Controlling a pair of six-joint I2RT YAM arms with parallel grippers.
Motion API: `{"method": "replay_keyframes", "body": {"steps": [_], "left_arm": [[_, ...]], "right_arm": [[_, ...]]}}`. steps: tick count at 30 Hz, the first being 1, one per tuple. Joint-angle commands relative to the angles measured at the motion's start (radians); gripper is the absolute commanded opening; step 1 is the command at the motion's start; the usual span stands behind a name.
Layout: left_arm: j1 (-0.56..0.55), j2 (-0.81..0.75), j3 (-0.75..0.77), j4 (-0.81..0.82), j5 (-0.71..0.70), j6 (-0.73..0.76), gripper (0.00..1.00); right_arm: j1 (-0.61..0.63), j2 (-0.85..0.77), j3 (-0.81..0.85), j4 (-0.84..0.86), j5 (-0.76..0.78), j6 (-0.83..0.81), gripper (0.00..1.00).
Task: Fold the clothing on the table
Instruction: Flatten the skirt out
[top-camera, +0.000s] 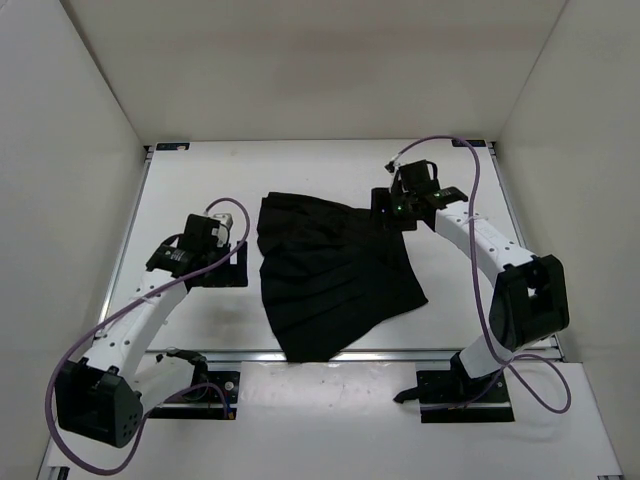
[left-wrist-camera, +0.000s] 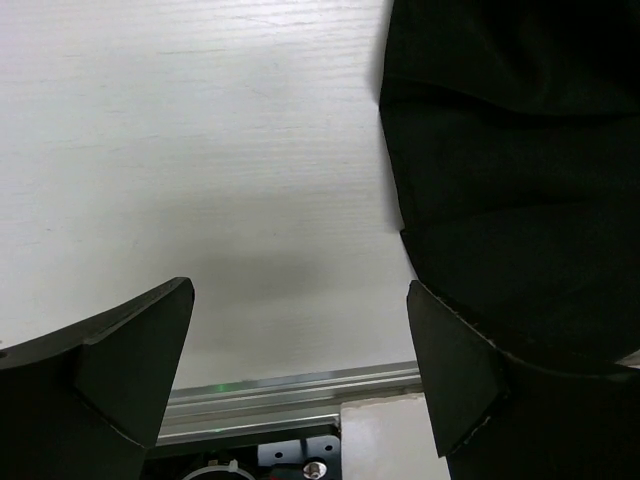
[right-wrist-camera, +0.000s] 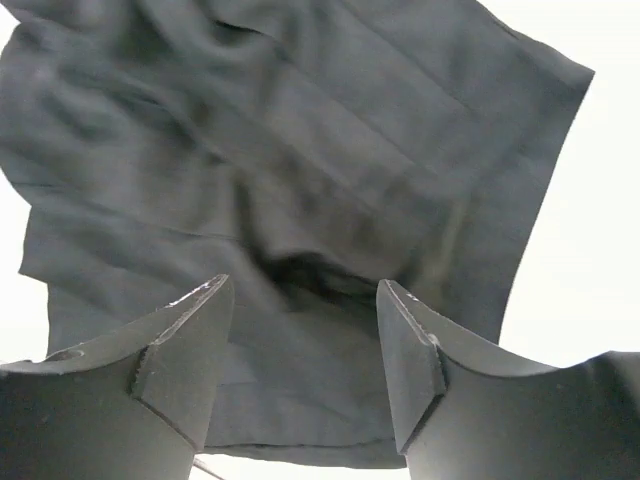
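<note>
**Student:** Overhead view: where does the skirt lie, and which way does it run?

**Tutor:** The skirt (top-camera: 330, 275) is spread at the middle of the table (top-camera: 200, 170), between the two arms. Its long axis runs from the far edge toward the near edge, leaning a little. Its near tip reaches the rail (top-camera: 420, 352) along the near edge. Which end is the waist cannot be told. The right claw (top-camera: 388, 215) sits over the far right corner of the cloth. The left claw (top-camera: 222, 273) stands just beside its left edge.

**Student:** Left wrist view?

**Tutor:** The left claw (left-wrist-camera: 300, 330) is released, with its jaws wide over bare table (left-wrist-camera: 200, 150) and nothing between them. The skirt (left-wrist-camera: 500, 200) fills the right side.

**Student:** Right wrist view?

**Tutor:** The right claw (right-wrist-camera: 305, 300) is also released, its jaws spread above the skirt (right-wrist-camera: 300, 150). A dark ruck of cloth lies between them, ungrasped. The fingers do not touch the cloth.

**Student:** Which step is this?

**Tutor:** It looks like the approach to a first grasp, with no fold made yet. The next move probably calls for the right claw to descend and pinch that corner. The left claw would shift onto the left edge, and the cloth would then be carried over across the long axis.
</note>
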Motion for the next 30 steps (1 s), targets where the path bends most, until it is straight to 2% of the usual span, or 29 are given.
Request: {"method": "replay_keyframes", "body": {"steps": [1, 3, 6, 7, 8, 9, 11, 12, 13, 14, 18, 23, 25, 26, 27, 28, 29, 30], "left_arm": [[0.015, -0.066, -0.001, 0.022, 0.036, 0.022, 0.99], [-0.008, -0.109, -0.023, 0.065, 0.099, 0.001, 0.98], [-0.046, -0.178, -0.106, 0.217, 0.342, -0.103, 0.98], [-0.085, -0.195, -0.162, 0.316, 0.378, -0.176, 0.97], [-0.111, -0.194, -0.217, 0.423, 0.422, -0.215, 0.9], [-0.166, -0.191, -0.262, 0.477, 0.429, -0.276, 0.78], [-0.249, -0.117, -0.3, 0.603, 0.406, -0.356, 0.75], [-0.278, -0.093, -0.307, 0.614, 0.403, -0.367, 0.79], [-0.295, -0.044, -0.319, 0.646, 0.401, -0.382, 0.92], [-0.309, -0.001, -0.328, 0.683, 0.397, -0.393, 0.99], [-0.326, 0.084, -0.386, 0.832, 0.34, -0.452, 0.99], [-0.326, 0.283, -0.371, 0.894, 0.288, -0.478, 0.91], [-0.286, 0.383, -0.374, 0.912, 0.3, -0.469, 0.75], [-0.278, 0.383, -0.374, 0.912, 0.3, -0.469, 0.75], [-0.269, 0.418, -0.353, 0.909, 0.292, -0.456, 0.66], [-0.258, 0.446, -0.33, 0.889, 0.288, -0.446, 0.55], [-0.246, 0.461, -0.315, 0.872, 0.285, -0.433, 0.5], [-0.243, 0.49, -0.276, 0.828, 0.263, -0.412, 0.38]], "right_arm": [[-0.033, -0.05, -0.026, 0.045, -0.014, -0.021, 0.58], [-0.028, -0.044, -0.036, 0.043, 0.006, -0.029, 0.55], [-0.033, -0.035, -0.084, 0.072, -0.01, -0.038, 0.54], [-0.042, -0.035, -0.11, 0.094, -0.017, -0.027, 0.55], [-0.05, -0.023, -0.134, 0.118, -0.02, -0.023, 0.56], [-0.056, -0.015, -0.147, 0.135, -0.032, -0.017, 0.56], [-0.063, 0.01, -0.152, 0.149, -0.02, -0.012, 0.57], [-0.065, 0.025, -0.152, 0.155, -0.009, -0.015, 0.57], [-0.065, 0.037, -0.158, 0.161, 0.006, -0.013, 0.58], [-0.066, 0.043, -0.168, 0.175, 0.006, -0.013, 0.58], [-0.088, 0.091, -0.184, 0.259, 0.008, 0.008, 0.58], [-0.125, 0.184, -0.152, 0.322, -0.027, 0.04, 0.59], [-0.119, 0.244, -0.101, 0.301, -0.021, 0.037, 0.57], [-0.119, 0.255, -0.101, 0.301, -0.023, 0.037, 0.57], [-0.119, 0.264, -0.075, 0.29, -0.018, 0.034, 0.41], [-0.113, 0.283, -0.064, 0.28, -0.014, 0.04, 0.2], [-0.108, 0.29, -0.061, 0.273, -0.003, 0.046, 0.04], [-0.103, 0.3, -0.07, 0.263, -0.01, 0.056, 0.0]]}}
